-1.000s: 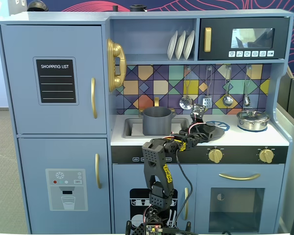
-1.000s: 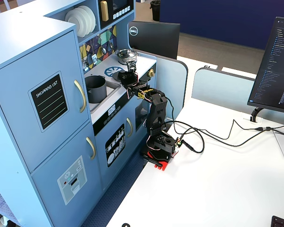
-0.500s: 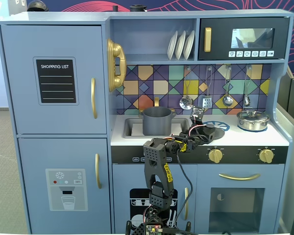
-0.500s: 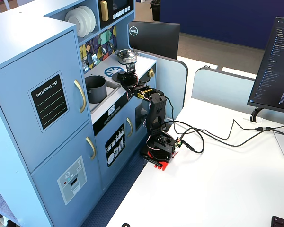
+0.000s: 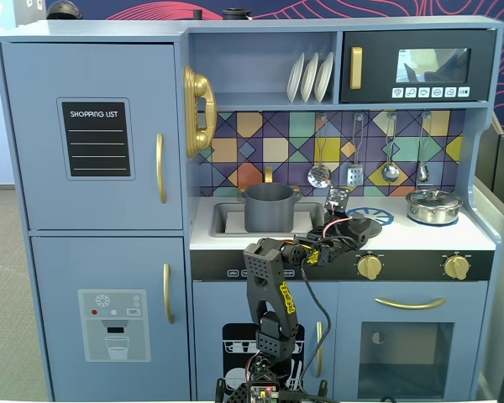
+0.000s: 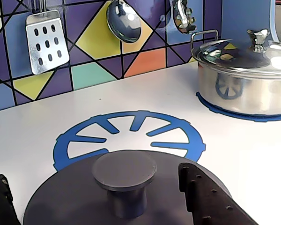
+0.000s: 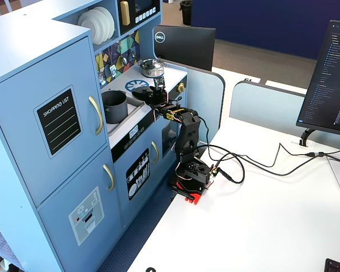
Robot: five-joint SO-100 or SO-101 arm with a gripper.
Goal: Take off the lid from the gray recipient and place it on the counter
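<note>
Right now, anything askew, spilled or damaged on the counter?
Nothing stands out. The gray lid lies flat on the white counter by the blue burner print, the gripper open around its knob. The steel pot sits lidded and upright.

My arm (image 5: 273, 285) rises from its base, bends at the elbow and reaches forward and to the right in a fixed view. My jaws stand apart, one black finger (image 6: 203, 197) to each side of the wrist view's lower edge, gripping nothing.

Blue toy kitchen (image 5: 101, 210), white desk (image 7: 260, 226), Dell monitor (image 7: 184, 45), grey floor.
</note>
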